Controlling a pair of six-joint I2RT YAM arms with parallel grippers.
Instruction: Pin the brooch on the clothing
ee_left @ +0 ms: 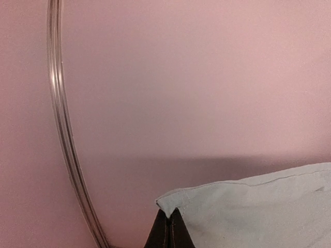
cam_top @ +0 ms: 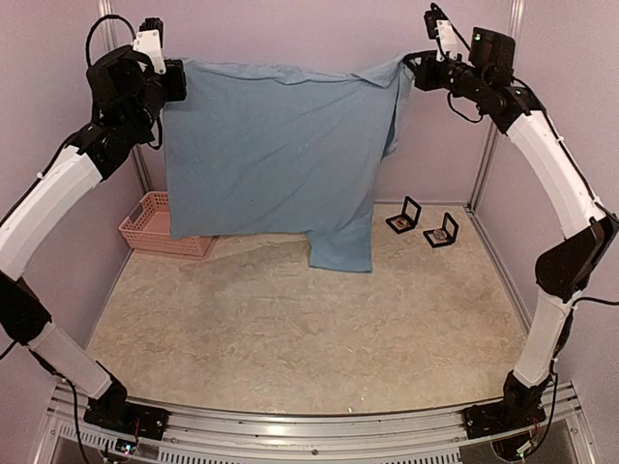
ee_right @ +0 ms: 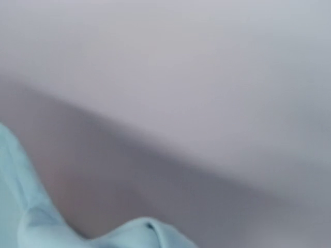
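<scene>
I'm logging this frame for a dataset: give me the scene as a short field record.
garment: light blue T-shirt, held up, hanging spread
left gripper: shut on its upper corner
right gripper: shut on the other upper corner
table: pink basket far left; two open black cases far right
case contents: too small to tell

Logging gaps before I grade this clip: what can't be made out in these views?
Shirt, top view: only a plain blue side shows; any print is unseen.
Black boxes, top view: too small to tell contents; no brooch identifiable.
Basket, top view: partly behind the shirt.
Right gripper, right wrist view: blurred, fingers not visible.
Left gripper, left wrist view: fingers mostly cut off by the bottom edge.
</scene>
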